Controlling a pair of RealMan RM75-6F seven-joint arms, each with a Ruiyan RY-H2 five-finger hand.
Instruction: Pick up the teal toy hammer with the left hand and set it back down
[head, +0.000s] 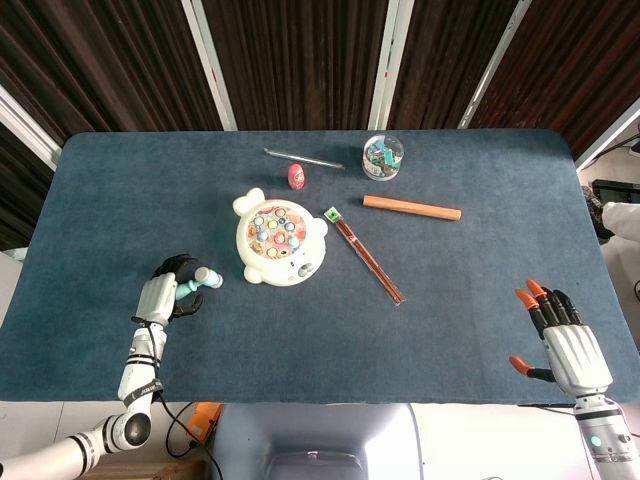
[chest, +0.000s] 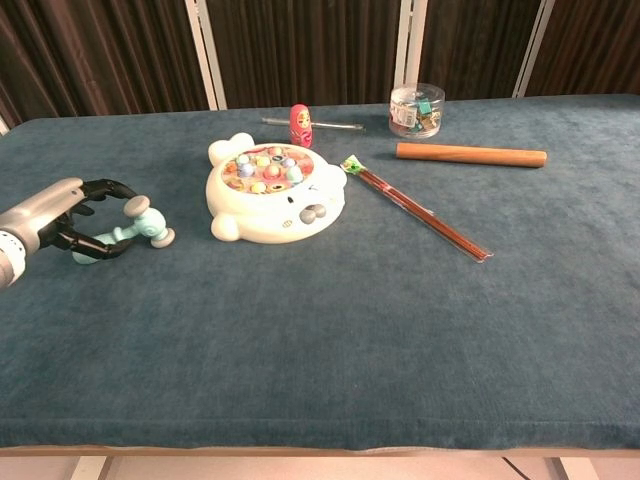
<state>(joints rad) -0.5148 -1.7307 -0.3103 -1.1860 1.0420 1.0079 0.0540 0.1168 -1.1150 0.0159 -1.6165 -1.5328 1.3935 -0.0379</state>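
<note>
The teal toy hammer (head: 200, 282) lies flat on the blue cloth, left of the fishing toy, with its grey-capped head (chest: 150, 222) pointing right. My left hand (head: 166, 292) has reached its handle end. In the chest view the left hand (chest: 62, 226) arches its black fingers over the handle and the thumb lies along the near side, with a gap still showing. The hammer rests on the table. My right hand (head: 560, 345) hovers open at the front right corner, holding nothing; the chest view does not show it.
A white fishing game toy (head: 282, 240) sits just right of the hammer. Behind it are a red doll (head: 296, 176), a thin clear rod (head: 303, 158) and a clear jar (head: 383, 156). A wooden rod (head: 411, 208) and a chopstick packet (head: 365, 255) lie to the right.
</note>
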